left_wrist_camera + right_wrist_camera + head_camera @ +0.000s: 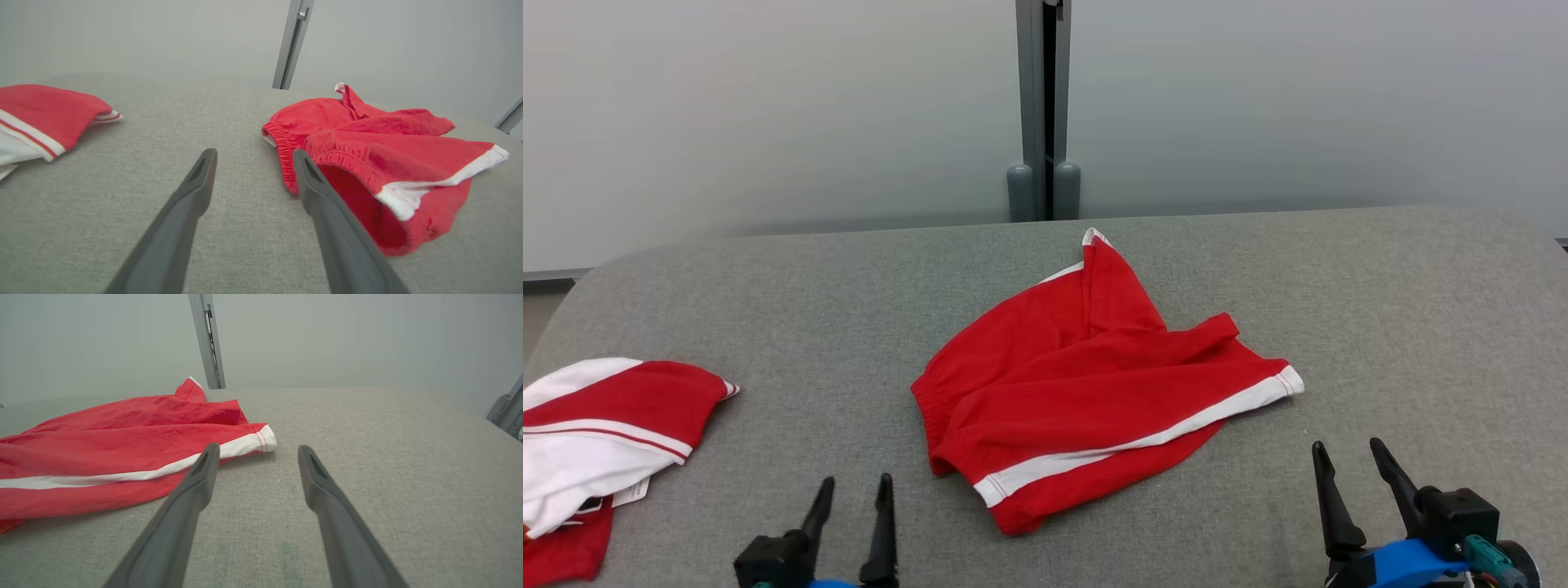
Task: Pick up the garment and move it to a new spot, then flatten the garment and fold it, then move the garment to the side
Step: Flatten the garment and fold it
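Red shorts [1086, 384] lie crumpled near the middle of a grey padded table [1380, 310], with the elastic waistband toward the robot's left and a white-trimmed leg end toward its right. One leg is folded up and back, its tip pointing at the grey post [1043, 106] behind the table.

The left gripper [857, 482] hovers at the near edge, fingers spread apart and holding nothing. The waistband lies ahead of it and to its right, and in the head view bare table separates the two. In the left wrist view the right-hand finger overlaps the open waistband, but contact cannot be confirmed there.

The right gripper [1347, 447] also stands spread and empty. The white-trimmed leg end lies just ahead of it and to its left, near the fingertips but apart from them.

A second garment [605, 425], red and white, rests at the table's left edge, well apart from the shorts and to the left of the left gripper.
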